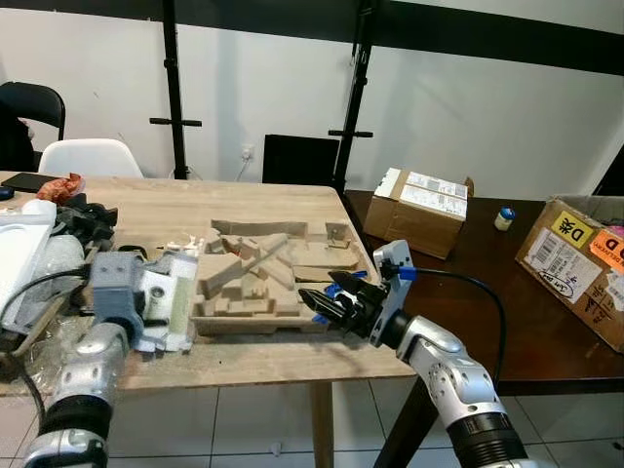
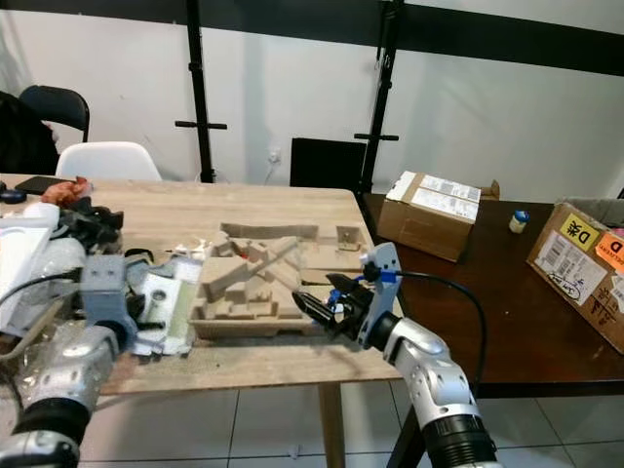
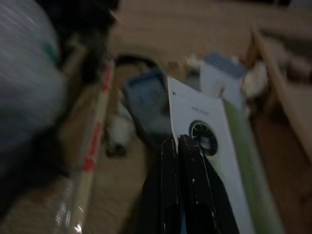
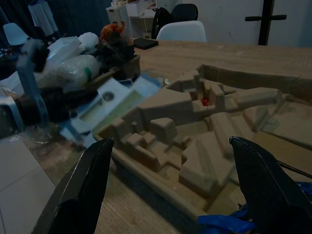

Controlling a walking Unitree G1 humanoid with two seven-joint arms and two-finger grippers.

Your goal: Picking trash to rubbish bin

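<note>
The right gripper (image 1: 322, 304) was spread wide at the brown moulded-pulp packaging tray (image 1: 255, 283), probably lining up a grab. Just beside that tray, the left gripper (image 3: 176, 146) was pinched on a white-and-green flat carton (image 3: 209, 146), looked ready to bin.

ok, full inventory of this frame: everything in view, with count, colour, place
wooden table: 1, light wood, centre
dark table: 1, dark brown, to the right of the wooden one
moulded pulp tray: 1, beige, wooden table's right end
white and green carton: 1, left of the tray, at the left gripper
plastic packaging pile: several, white and clear, table's left edge
orange wrapper: 1, far left of the table
cardboard boxes: 2, brown, on the dark table
small jar: 1, white with blue lid, dark table
chairs: 2, one white, one black, behind the table
left gripper: fingers together on the carton
right gripper: open, at the tray's near right edge
</note>
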